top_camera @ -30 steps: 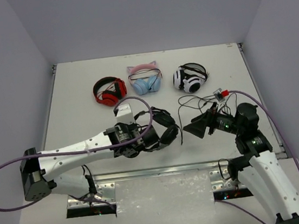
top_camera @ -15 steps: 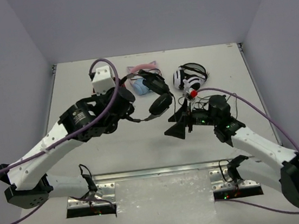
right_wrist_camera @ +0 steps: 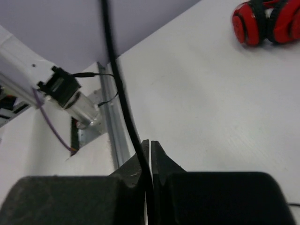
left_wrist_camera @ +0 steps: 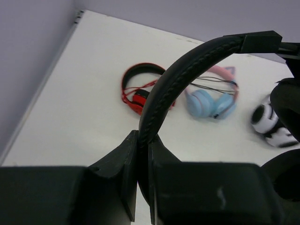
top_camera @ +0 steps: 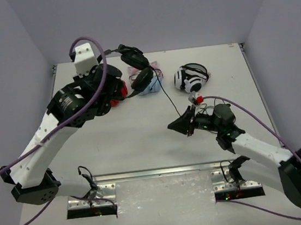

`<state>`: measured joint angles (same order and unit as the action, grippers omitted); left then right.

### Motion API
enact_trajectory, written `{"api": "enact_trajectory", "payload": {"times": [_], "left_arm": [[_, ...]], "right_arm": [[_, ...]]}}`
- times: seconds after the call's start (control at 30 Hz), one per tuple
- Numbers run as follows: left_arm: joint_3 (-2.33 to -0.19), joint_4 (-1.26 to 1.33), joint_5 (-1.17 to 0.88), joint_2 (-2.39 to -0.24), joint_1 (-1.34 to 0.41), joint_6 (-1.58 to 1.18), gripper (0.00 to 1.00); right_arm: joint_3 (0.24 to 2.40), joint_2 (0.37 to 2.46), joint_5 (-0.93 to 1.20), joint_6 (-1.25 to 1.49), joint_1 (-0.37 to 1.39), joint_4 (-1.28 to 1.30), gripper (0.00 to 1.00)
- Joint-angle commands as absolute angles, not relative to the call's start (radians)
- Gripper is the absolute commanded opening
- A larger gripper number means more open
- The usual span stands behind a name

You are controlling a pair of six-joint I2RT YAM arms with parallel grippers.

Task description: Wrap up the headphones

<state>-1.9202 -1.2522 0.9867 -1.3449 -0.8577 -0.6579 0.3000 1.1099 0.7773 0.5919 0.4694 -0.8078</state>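
right fingers (right_wrist_camera: 129,171): you have them pinched shut on the long thin black cable (right_wrist_camera: 123,93), likely to keep it taut.
left fingers (left_wrist_camera: 123,159): clamped on the headband of the all-black over-ear headphones (top_camera: 142,79), held high above the far white surface (top_camera: 116,144), probably giving you room to wind.

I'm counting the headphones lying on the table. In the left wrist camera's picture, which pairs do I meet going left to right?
On the table: red headphones → blue headphones → white-and-black headphones. The black headphones, held up in front, arc across the view, so they have no clear place in the order.
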Motion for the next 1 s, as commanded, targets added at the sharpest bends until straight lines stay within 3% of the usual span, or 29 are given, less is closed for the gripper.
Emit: {"api": "enact_trajectory", "payload": {"times": [0.0,0.1,0.23,0.43,0.7,0.87,0.97], "left_arm": [[-1.767,-1.180,1.152,-1.324,-0.819,-0.614,0.01],[-1.587,-0.995,1.093,-1.266,-0.816,-0.461,0.00],[-1.427,-0.824,0.866,-1.249,-0.818,-0.304,0.00],[-1.264,-0.801,0.750,-1.318,-0.824,-0.239,0.00],[-1.238,-0.785,0.611,-1.374,-0.906,-0.190,0.00],[-1.217,-0.772,0.612,-1.384,-0.920,-0.193,0.01],[-1.209,-0.758,0.575,-1.397,-0.942,-0.177,0.00]], "right_arm": [[0.291,0.840,0.560,0.449,0.477,-0.561,0.01],[0.359,0.647,0.317,0.335,0.477,-0.261,0.01],[0.579,0.638,0.221,0.220,0.477,0.056,0.01],[0.764,0.782,0.270,0.158,0.477,0.195,0.01],[0.888,0.946,0.314,0.046,0.514,0.259,0.16],[0.916,0.998,0.242,0.008,0.546,0.256,0.13],[0.949,1.018,0.207,0.003,0.566,0.247,0.20]]}}
